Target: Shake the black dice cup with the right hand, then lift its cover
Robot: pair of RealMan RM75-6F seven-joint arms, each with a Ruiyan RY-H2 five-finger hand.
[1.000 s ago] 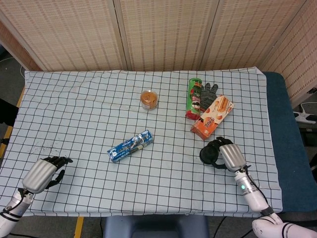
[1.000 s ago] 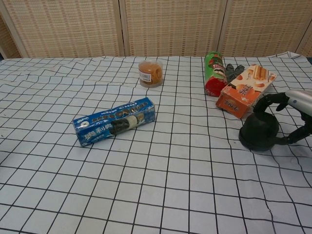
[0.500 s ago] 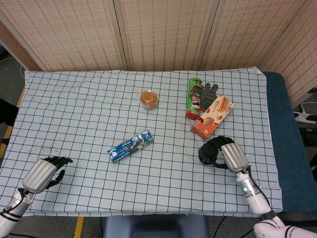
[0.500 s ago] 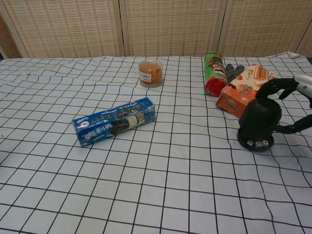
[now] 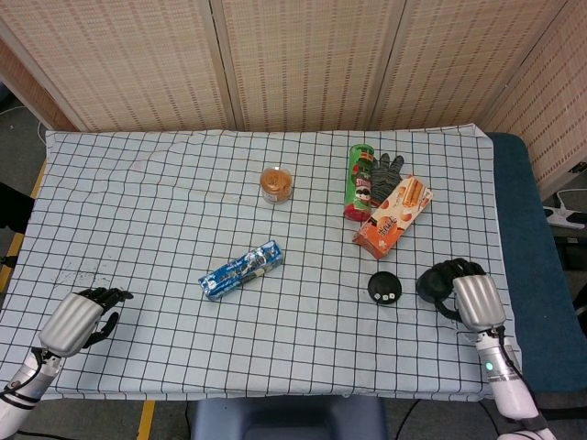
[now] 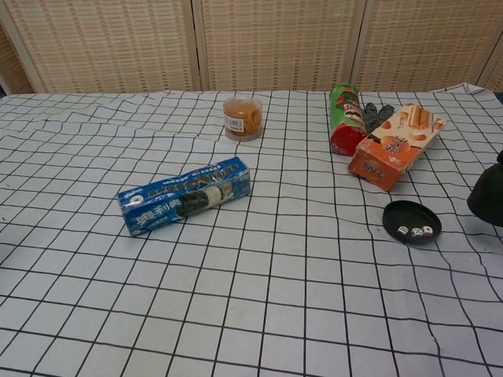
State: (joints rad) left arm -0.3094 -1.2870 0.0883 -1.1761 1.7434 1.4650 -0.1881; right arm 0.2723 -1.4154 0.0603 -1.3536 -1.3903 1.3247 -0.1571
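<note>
The dice cup's cover [image 5: 438,280] has come off its base [image 5: 384,288] and now sits to the right, gripped by the right hand [image 5: 470,299]. The base lies flat on the tabletop [image 5: 147,202], its axis upright, dice [image 6: 414,232] exposed, so the lift looks done. The left hand [image 5: 84,318] rests near-left, fingers loosely curled, empty.

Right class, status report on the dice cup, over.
Right robot hand holds the cover, set aside. Left robot hand idle, holds nothing. Base uncovered, dice showing. Nothing obstructing.
</note>
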